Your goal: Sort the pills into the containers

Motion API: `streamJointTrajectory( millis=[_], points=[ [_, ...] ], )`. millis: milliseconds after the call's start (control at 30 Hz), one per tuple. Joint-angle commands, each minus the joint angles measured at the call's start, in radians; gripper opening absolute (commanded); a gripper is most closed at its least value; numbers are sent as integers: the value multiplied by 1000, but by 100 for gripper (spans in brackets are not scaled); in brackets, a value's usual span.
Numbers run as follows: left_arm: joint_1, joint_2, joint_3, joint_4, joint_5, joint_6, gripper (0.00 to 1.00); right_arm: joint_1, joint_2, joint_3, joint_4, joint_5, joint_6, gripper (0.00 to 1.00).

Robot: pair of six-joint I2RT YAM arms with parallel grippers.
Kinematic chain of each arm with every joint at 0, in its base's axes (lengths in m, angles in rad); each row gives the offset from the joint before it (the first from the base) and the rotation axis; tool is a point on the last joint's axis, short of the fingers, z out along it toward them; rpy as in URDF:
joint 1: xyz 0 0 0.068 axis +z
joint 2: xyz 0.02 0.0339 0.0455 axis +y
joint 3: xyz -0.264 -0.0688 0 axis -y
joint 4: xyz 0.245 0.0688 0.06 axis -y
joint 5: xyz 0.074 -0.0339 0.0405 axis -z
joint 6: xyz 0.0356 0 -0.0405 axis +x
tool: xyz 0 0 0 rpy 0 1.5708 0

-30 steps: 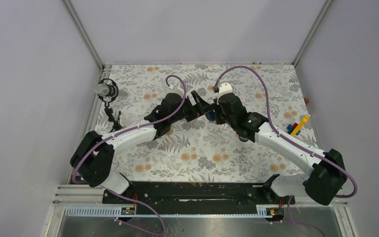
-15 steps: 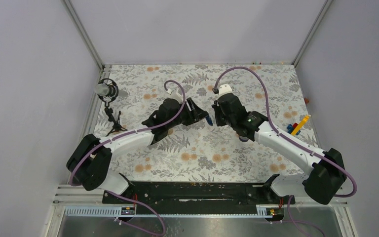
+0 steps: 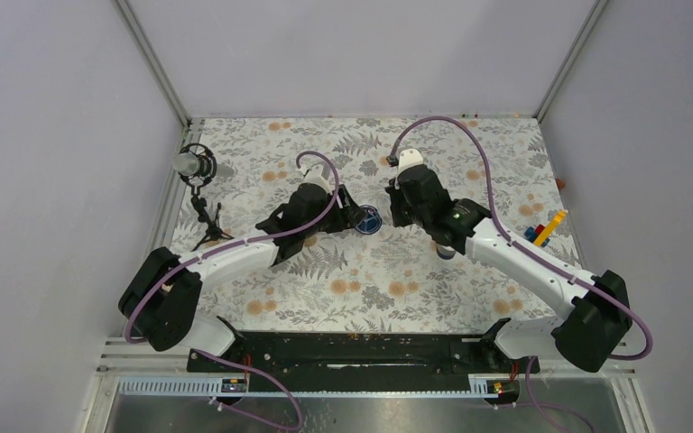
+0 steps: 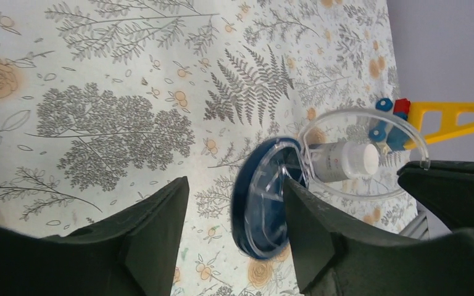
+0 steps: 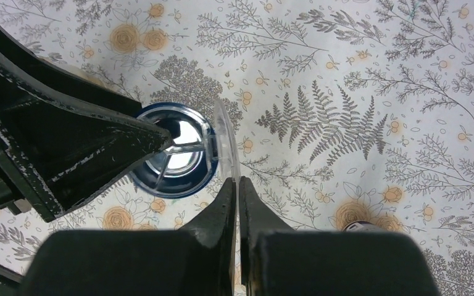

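The right gripper [image 5: 236,182] pinches the clear lid [image 5: 225,139] of the blue round pill case [image 5: 176,154] hanging above mid-table [image 3: 379,271] (a white-capped bottle [image 4: 345,161] lies beyond), while the left gripper [image 4: 234,185] sits spread loosely astride it.

- A desk [image 3: 505,153] with a grey fern and orange flower print carries two white-and-black arms.
- The left gripper [image 3: 354,216] lies mid-desk, right against a small round dark-blue container [image 3: 370,219].
- The right gripper [image 3: 390,215] sits just right of that container.
- A small dark bottle [image 3: 445,253] shows under the right arm.
- Near the right edge lie coloured toy bricks [image 3: 546,227]; a grey microphone on a black tripod [image 3: 194,166] stands at the left.
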Motion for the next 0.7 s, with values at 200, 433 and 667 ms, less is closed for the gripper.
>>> streamJointTrajectory(
  millis=[200, 433, 667],
  points=[
    [-5, -32, 52, -48, -212, 71, 72, -48, 138, 38, -9, 52, 3, 0],
    [-16, -97, 159, -251, -255, 136, 73, -61, 247, 31, 6, 109, 50, 0],
    [-18, -144, 169, -341, -258, 161, 73, -60, 263, -13, 68, 166, -48, 0]
  ],
)
